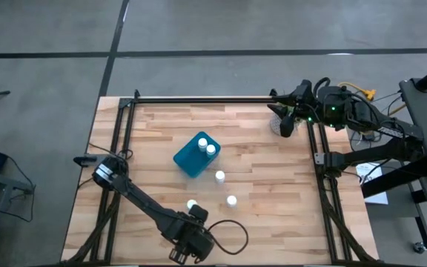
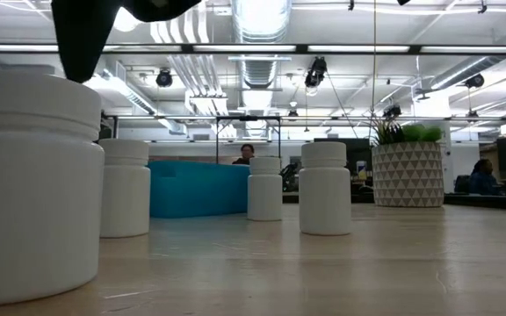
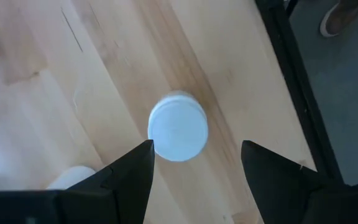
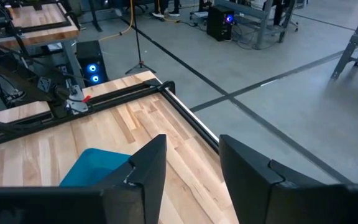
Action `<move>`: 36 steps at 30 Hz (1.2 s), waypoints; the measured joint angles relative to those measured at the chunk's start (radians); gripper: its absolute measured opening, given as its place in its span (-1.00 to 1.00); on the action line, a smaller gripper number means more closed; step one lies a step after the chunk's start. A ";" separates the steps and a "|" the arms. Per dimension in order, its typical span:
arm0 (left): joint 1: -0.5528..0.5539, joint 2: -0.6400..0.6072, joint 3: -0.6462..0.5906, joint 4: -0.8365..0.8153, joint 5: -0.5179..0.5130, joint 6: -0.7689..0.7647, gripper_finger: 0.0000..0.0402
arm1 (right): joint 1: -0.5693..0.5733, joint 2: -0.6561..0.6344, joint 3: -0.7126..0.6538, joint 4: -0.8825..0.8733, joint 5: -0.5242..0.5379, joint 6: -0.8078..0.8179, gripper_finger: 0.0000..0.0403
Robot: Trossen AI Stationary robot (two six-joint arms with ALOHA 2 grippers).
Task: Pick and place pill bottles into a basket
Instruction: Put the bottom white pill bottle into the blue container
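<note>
Wood: pale butcher-block tabletop carries everything; the teal basket lies near its middle, turned at an angle.

Bottles already in: two white-capped pill bottles stand upright inside the basket, at the end toward the far edge.

Bottles still out: two stand on the bare wood just on the near side of the basket, one more close to the left arm, and another sits directly under the left pincer, hidden from above.

Left pincer: at the near edge of the tabletop, pointing straight down, its fingers part open and empty.

Key relation: in the left wrist view the target bottle shows only its round cap, so its long axis is vertical and runs in line with the pincer's approach. It lies ahead of the gap between the fingers, nearer the one than the other, touching neither.

Judgement: the coming move looks like a straight drop with a small sideways trim to centre the cap before closing.

Nearer arm: the left, by far.

Right pincer: parked at the far right corner, well apart from every bottle, fingers parted and holding nothing.

Other: a white pot with a green plant stands near the right arm.
</note>
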 joint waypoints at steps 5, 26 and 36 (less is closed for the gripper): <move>0.000 -0.017 -0.007 0.017 -0.030 0.000 0.11 | 0.000 0.000 0.000 0.000 0.000 0.000 -0.28; 0.013 -0.032 -0.136 0.184 -0.036 0.000 0.11 | 0.000 0.000 0.000 0.000 0.000 0.000 -0.31; 0.019 -0.032 -0.189 0.249 -0.035 0.000 0.11 | 0.000 0.000 0.000 0.000 0.000 0.000 -0.33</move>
